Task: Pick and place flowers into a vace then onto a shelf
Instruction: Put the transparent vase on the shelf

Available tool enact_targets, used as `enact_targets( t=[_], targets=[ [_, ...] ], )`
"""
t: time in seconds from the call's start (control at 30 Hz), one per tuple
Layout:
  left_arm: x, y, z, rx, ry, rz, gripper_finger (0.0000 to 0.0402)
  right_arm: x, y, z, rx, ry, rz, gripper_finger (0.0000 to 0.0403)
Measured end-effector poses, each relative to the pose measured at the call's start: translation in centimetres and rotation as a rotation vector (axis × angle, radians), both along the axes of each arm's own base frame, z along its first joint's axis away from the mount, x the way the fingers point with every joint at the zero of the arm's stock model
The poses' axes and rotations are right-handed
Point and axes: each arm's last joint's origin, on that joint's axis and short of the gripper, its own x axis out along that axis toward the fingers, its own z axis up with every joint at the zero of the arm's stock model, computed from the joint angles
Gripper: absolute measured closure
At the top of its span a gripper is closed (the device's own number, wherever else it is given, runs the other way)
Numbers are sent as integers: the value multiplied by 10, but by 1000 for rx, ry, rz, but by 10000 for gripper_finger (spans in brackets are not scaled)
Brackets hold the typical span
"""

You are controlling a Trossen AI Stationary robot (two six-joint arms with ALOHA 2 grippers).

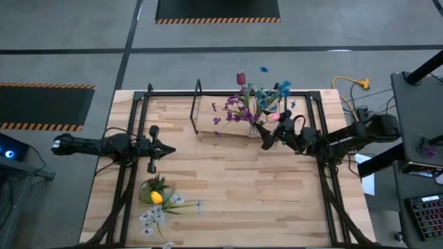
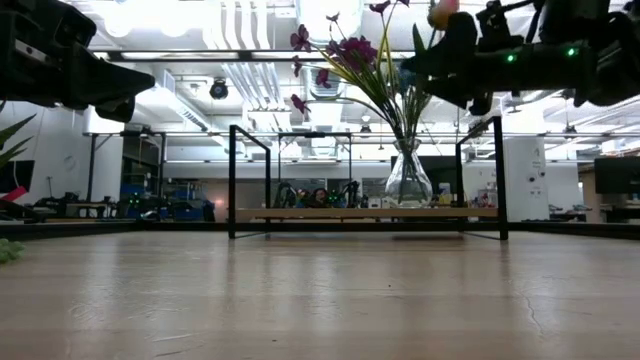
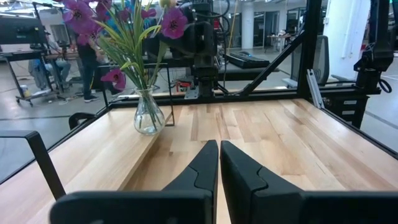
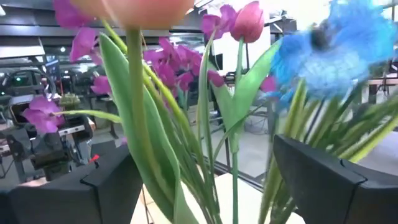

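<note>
Left gripper (image 1: 169, 149) fingers together over the table; right gripper (image 1: 266, 140) fingers spread wide.

Bright ceiling lights (image 2: 190, 25) glare overhead; the near flowers (image 4: 155, 124) blur softly, and the table (image 2: 320, 300) shines faintly.

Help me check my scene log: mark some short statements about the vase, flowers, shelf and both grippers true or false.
1. The vase stands on the shelf. True.
2. The left gripper holds a flower. False: it is shut on nothing, away from the shelf.
3. The right gripper is open around the stems of the flowers. True.
4. Every flower is in the vase. False: a few loose flowers lie on the table.
</note>
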Motion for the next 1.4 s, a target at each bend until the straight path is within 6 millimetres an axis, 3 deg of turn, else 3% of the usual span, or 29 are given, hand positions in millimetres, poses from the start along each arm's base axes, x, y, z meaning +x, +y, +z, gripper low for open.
enact_targets(
  t=[0.77,1.1,1.4],
  targets=[
    [0,0,0,0,0,0,402,-42,14,22,-1,201,79,74],
    [0,0,0,0,0,0,402,-54,31,22,-28,264,303,74],
    [0,0,0,0,0,0,402,-62,52,16,-1,296,650,77]
  ],
)
